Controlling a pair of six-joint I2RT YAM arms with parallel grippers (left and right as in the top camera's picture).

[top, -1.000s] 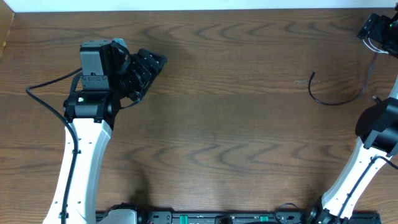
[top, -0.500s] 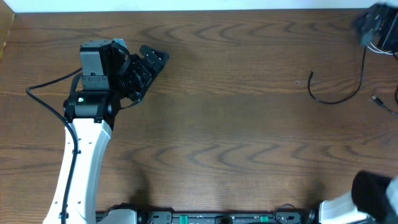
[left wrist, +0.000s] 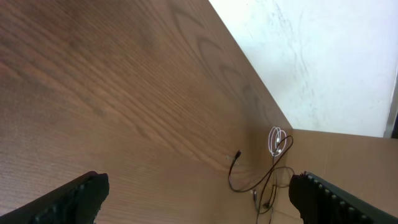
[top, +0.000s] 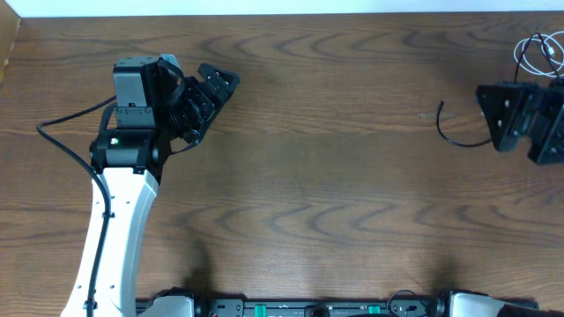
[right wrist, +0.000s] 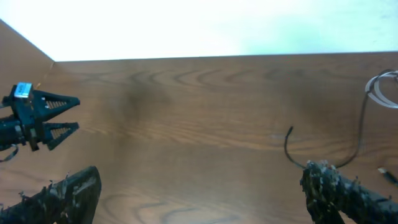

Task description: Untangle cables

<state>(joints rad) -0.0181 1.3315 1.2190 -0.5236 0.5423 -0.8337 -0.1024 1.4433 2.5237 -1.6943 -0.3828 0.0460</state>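
We see two grippers, both with jaws spread wide and nothing held. The right gripper (top: 490,118) hangs near the table's right edge; in its wrist view its right finger (right wrist: 336,190) sits just beside the curve of the black cord (right wrist: 288,144), though we cannot tell whether they touch. The left gripper (top: 211,95) is far off at the table's left end, over bare wood.

We count one white cord (top: 536,51), coiled in small loops near the far right corner, and one black cord we can follow. Thin dark strands beside it are too fine for us to separate.

The table (top: 335,185) is dark brown wood grain, with a white wall (left wrist: 323,56) behind it.
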